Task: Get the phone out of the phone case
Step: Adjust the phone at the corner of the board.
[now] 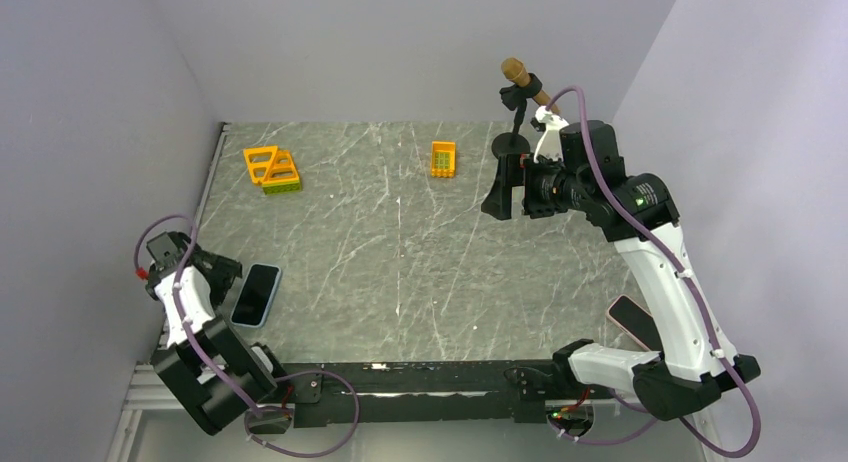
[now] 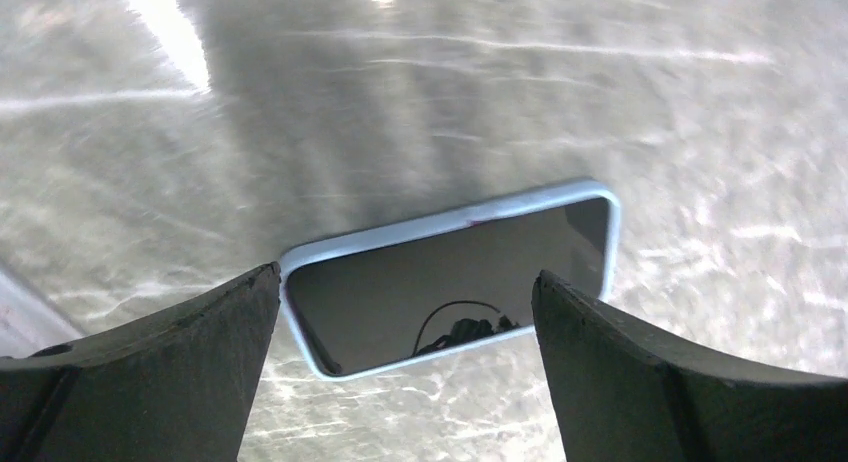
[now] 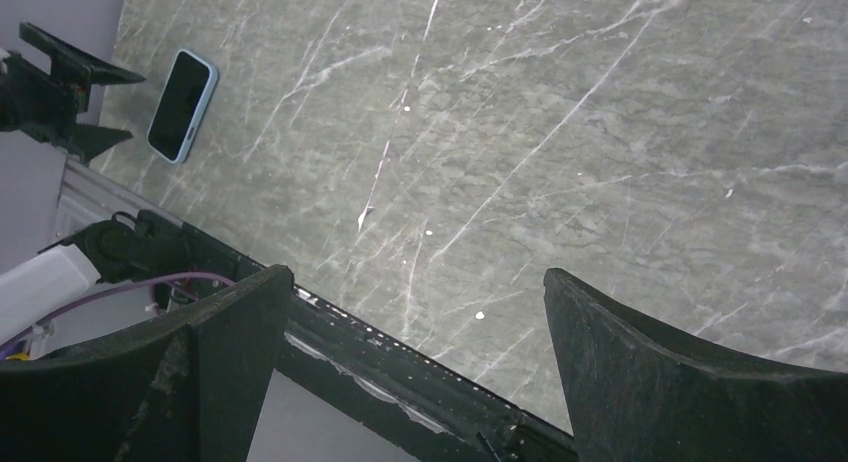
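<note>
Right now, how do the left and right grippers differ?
The left gripper sits low at the near-left edge, right beside the blue-cased phone; the right gripper is raised at the far right by the microphone stand. The left gripper's camera frames the phone close up; the right gripper's sees it far off across the table. Both are open, holding nothing.

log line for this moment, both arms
left gripper: open, facing phone | right gripper: open, raised, empty | phone: screen up, in light blue case, flat on table | not extracted
</note>
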You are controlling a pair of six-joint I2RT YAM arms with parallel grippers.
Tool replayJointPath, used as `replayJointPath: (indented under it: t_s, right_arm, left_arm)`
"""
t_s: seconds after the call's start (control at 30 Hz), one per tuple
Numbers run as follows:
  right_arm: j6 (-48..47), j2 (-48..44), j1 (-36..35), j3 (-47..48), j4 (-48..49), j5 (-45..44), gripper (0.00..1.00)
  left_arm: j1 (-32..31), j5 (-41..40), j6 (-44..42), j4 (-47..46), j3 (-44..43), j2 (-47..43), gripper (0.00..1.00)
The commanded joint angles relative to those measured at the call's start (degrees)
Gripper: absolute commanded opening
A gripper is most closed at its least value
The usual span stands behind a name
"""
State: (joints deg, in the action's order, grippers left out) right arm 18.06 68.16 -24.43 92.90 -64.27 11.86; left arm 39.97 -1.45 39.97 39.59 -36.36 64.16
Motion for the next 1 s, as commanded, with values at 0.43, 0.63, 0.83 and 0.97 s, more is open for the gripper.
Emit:
replayJointPath:
  t_s: [0.43,0.63,0.83,0.97]
  right_arm:
    - [-4.61,-1.09,-4.21,2.56,0.22,-2.93,1.0]
    - [-5.98,-2.63,-5.07,2.14,0.12,-4.94,1.0]
    - [-7.18,-4.2,-6.39,2.77,0.08,-7.63,1.0]
    - [-7.65,-4.45,-7.11,3.14,0.19,-8.5,1.0]
  left_arm:
    - [-18.81,16.7,-50.67,-5.15,-15.13,13.83,1.0]
    - [-20.06,13.19,-56.18,0.9,-18.6,18.45,0.99]
    - [-24.39,9.92,-57.25,6.07,-21.18,25.37,0.99]
    - [-24.5,10.16,-57.13,7.31,-21.33,27.05,0.99]
